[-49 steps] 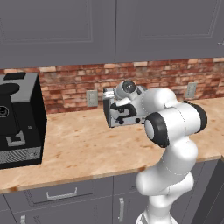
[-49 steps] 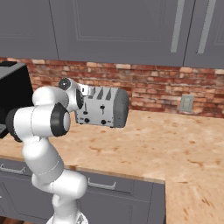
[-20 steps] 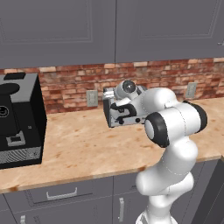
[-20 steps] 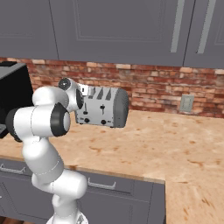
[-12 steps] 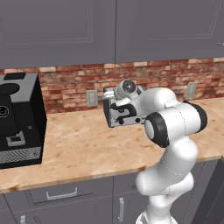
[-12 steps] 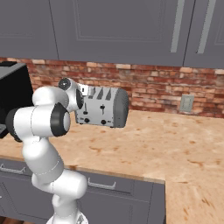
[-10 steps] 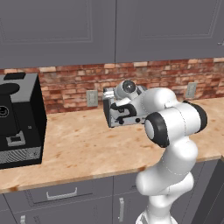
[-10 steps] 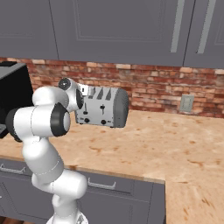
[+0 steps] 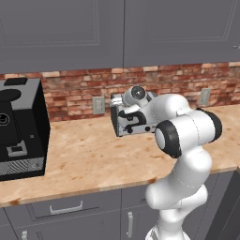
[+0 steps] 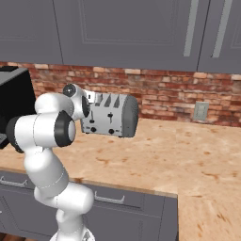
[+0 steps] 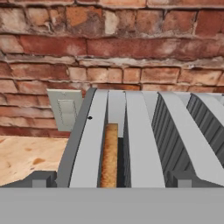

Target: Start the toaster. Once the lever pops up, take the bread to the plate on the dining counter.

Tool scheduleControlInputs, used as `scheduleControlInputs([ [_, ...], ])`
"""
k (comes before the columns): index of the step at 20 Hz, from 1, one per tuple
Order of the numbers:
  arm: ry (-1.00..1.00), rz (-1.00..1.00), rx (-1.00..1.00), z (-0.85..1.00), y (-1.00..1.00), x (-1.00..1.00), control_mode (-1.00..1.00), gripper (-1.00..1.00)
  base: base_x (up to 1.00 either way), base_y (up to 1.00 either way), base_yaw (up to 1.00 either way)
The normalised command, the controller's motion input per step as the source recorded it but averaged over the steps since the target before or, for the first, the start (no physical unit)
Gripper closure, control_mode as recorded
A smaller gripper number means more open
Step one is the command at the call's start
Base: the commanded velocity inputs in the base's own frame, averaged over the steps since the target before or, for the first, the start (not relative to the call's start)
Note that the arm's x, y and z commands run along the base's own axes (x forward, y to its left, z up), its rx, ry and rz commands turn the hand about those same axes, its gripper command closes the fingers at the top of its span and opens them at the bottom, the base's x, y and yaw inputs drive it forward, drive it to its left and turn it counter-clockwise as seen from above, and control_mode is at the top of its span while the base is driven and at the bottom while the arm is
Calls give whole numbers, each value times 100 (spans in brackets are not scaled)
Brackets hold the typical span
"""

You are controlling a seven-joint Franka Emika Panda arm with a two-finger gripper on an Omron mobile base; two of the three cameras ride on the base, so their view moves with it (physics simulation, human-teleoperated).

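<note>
No readable text, label, brand or number shows on anything.

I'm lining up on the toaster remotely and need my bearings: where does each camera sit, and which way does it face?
Left base view: behind the arm's left, facing the brick backsplash; the white arm rises lower right, hiding part of the toaster.
Right base view: behind the arm's right; arm lower left, toaster front with levers and knobs visible.
Hand view: just above the toaster, looking along its slots at the bread; tool tips at the bottom.
All three share the toaster and the brick wall.

Brick wall [image 11: 131, 39] close behind toaster [image 11: 144, 135] (above clear).
</note>
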Motion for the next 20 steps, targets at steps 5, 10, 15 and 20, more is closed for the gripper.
scheduleControlInputs([
  [5,0,0,0,0,0,0,-100,-100,0,0,0],
  [10,0,0,0,0,0,0,-100,-100,0,0,0],
  [15,0,0,0,0,0,0,-100,-100,0,0,0],
  [20,0,0,0,0,0,0,-100,-100,0,0,0],
])
